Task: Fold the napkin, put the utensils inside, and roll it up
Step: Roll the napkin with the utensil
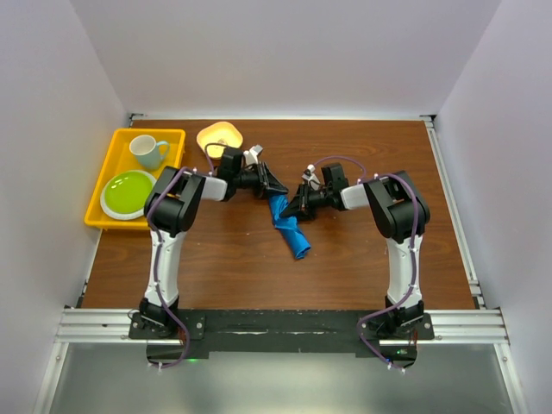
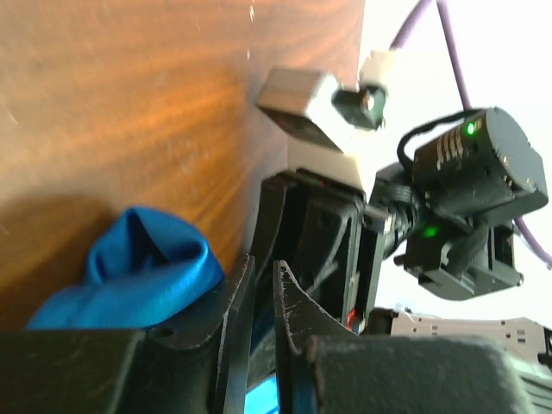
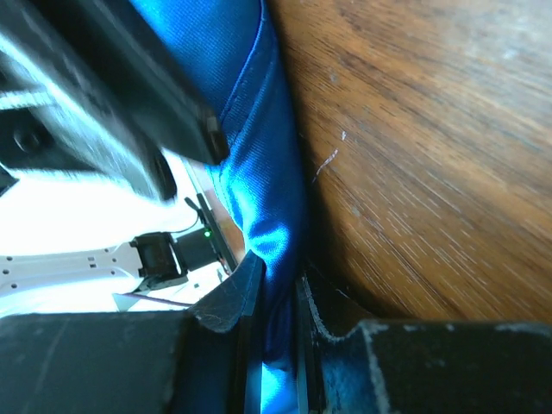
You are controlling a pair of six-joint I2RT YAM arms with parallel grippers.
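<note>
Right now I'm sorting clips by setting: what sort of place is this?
Probably a robotics lab cell, not a dining room: white panels box in a wooden table, two arms are bolted to an aluminium rail, and a yellow tray holds a cup and green plate.

There is one yellow tray (image 1: 97, 185). In the tray there is one cup (image 1: 148, 151) and one green plate (image 1: 128, 193). Just beside the tray, on its right at the far end, there is one yellow bowl (image 1: 219, 136). Farther to the right of the tray there is one blue napkin (image 1: 291, 231). There are two robot arms: the left arm (image 1: 168, 233) near the tray and the right arm (image 1: 398, 233) well away from it. Each arm has one gripper, so that makes two: the left gripper (image 1: 276, 188) and the right gripper (image 1: 291, 211). All of it is on one brown table (image 1: 362, 267).
</note>
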